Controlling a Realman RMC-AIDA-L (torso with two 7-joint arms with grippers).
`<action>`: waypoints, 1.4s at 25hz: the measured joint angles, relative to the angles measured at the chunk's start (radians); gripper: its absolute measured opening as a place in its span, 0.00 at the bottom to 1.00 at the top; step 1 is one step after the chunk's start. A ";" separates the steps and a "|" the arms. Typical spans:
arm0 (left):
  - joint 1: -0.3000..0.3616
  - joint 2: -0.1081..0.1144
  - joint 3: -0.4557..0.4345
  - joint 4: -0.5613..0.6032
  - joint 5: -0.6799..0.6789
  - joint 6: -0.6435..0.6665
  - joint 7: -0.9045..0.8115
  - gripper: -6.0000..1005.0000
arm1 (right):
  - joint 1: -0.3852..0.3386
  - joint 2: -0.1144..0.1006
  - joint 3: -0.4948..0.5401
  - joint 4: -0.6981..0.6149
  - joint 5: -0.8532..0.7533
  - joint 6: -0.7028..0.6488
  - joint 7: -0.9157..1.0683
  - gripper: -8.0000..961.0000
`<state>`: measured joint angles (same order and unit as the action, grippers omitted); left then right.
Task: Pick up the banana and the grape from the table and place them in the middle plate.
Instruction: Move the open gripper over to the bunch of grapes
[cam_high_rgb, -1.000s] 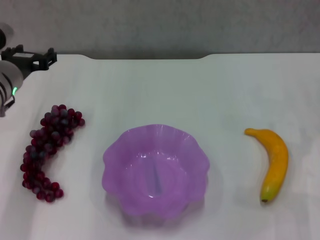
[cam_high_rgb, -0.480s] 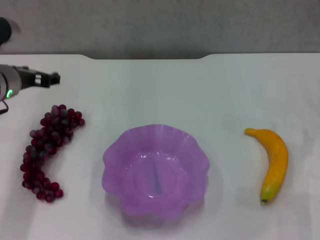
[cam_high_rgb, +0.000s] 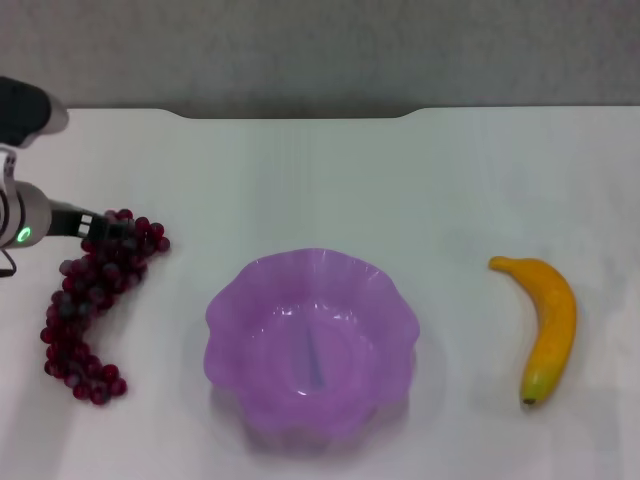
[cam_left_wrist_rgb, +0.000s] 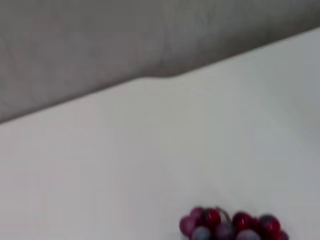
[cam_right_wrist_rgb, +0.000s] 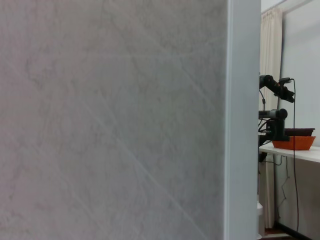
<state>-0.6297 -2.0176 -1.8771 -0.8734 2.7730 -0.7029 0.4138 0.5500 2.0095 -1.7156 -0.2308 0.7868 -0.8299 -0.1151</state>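
Dark red-purple grape bunch (cam_high_rgb: 95, 300) on white worktop (cam_high_rgb: 320, 180), left of scalloped translucent purple plate (cam_high_rgb: 311, 343).
Left gripper (cam_high_rgb: 100, 226) at bunch's far end; finger spread impossible to tell. Best to grip mid-cluster, lift slowly.

grey marbled wall (cam_right_wrist_rgb: 110, 120), pale curtain (cam_right_wrist_rgb: 270, 50)
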 joint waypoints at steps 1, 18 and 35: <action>-0.005 0.000 0.000 0.013 0.006 0.003 0.000 0.78 | 0.000 0.000 0.000 0.000 0.000 0.000 0.000 0.95; -0.049 -0.005 0.004 0.160 0.061 -0.024 -0.004 0.77 | -0.001 0.002 0.001 0.004 0.001 0.001 0.000 0.95; -0.060 -0.011 0.016 0.172 0.097 -0.026 -0.004 0.73 | -0.001 0.003 0.001 -0.003 0.002 0.002 0.000 0.95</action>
<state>-0.6895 -2.0286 -1.8612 -0.7011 2.8701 -0.7285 0.4103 0.5492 2.0123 -1.7149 -0.2333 0.7885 -0.8282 -0.1151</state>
